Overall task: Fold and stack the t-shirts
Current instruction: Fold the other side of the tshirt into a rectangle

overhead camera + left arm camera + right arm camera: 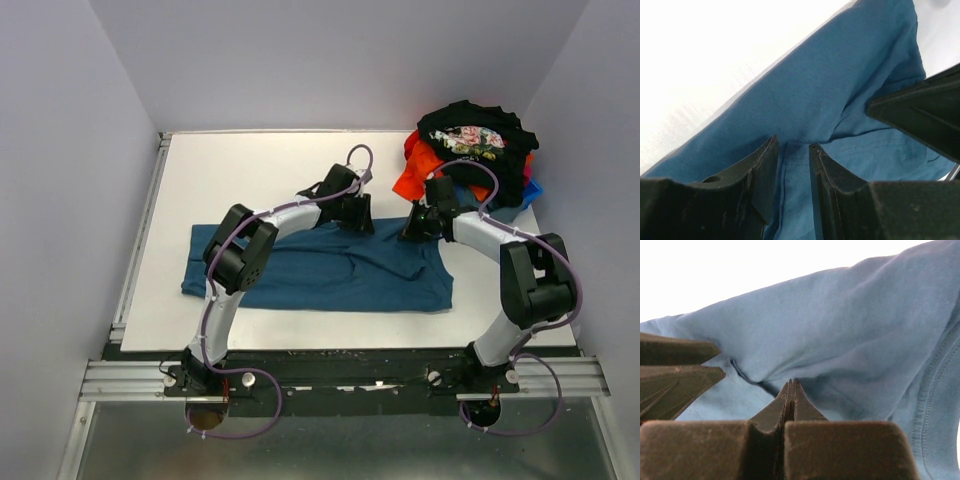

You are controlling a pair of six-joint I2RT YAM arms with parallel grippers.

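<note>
The plain teal-blue soft cloth t-shirt (320,272) lies folded lengthwise on the white tabletop (250,170). Both my arms reach to its far edge, which I judge must be lifted and brought over for the next fold. My right jaws are clenched tight with cloth puckering to their tips, so a thin pinch seems held, while my left jaws stand apart astride the hem, not gripping. The black floral-print shirt (470,135), orange-red shirt (415,177) and bright blue shirt (533,190) sit heaped in the far right corner, clear of the folding space.

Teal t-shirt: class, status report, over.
Right gripper shut on teal t-shirt, far edge. Left gripper part open beside it. Shirt lies folded lengthwise. Other shirts piled back right.
</note>
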